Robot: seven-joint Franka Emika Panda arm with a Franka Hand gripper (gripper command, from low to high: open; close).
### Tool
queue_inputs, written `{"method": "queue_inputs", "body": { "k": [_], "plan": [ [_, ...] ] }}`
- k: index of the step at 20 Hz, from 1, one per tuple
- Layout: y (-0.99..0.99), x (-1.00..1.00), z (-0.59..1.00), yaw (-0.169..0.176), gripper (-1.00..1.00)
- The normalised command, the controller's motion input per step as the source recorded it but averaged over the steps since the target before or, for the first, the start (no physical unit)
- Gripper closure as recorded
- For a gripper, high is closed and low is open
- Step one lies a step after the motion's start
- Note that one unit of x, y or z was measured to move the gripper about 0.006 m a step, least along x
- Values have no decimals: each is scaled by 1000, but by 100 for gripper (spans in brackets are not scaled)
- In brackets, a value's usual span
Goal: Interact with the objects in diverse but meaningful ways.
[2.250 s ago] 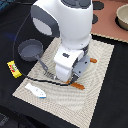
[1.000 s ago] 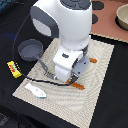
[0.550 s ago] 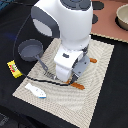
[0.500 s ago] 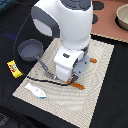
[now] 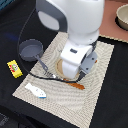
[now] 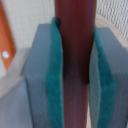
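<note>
Two green pads [image 6: 54, 85] of the hand [image 6: 75, 75] pinch the brown sausage [image 6: 75, 55]. Saucepan [image 5: 31, 49] sits far left on the surface [image 5: 20, 107].

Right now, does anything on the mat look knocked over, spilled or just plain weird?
Nothing looks spilled or damaged. The grey-blue long-handled saucepan sits upright half off the striped beige placemat, the white-and-blue fish lies flat on it, and the yellow rectangular packet lies off it. The end effector clamps a brown sausage between its green pads.
</note>
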Motion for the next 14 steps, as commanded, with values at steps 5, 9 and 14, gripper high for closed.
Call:
{"method": "queue_inputs", "body": {
  "k": [5,9,14],
  "plan": [
    [806,206,985,17,100],
    [734,-317,523,12,100],
    [655,-866,85,19,100]
  ]
}}
